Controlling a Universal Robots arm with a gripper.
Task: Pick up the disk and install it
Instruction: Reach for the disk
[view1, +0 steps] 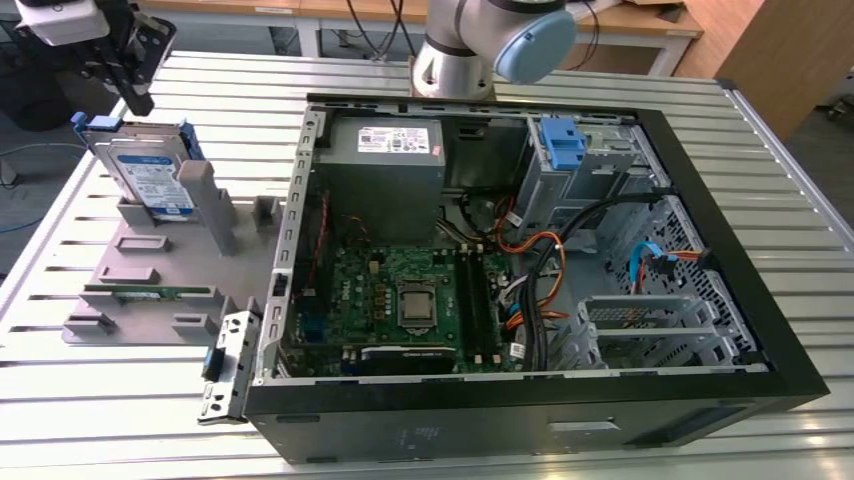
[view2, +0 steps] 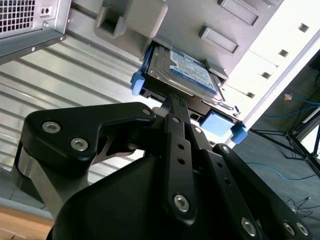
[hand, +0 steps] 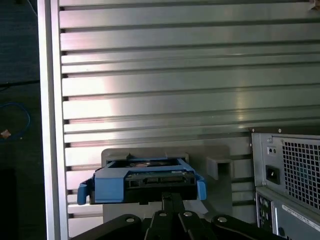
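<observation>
One disk (view1: 144, 178) stands on edge, tilted, in a slot of the grey holder (view1: 160, 270) on the slatted metal table (view1: 80, 400). In the exterior view it is at about nine o'clock from the open computer case (view1: 747, 250). The gripper (view1: 136, 98) hangs at about twelve o'clock of the disk, just over its upper, blue-framed edge, with what looks like a small gap between them. Its jaws look pressed together with nothing between them (both wrist views show the two fingers as one narrow stem). In the second wrist view the fingertips (view2: 173, 100) point at the middle of the disk's near edge, between the carrier's two blue corner tabs; whether they touch it I cannot tell.
</observation>
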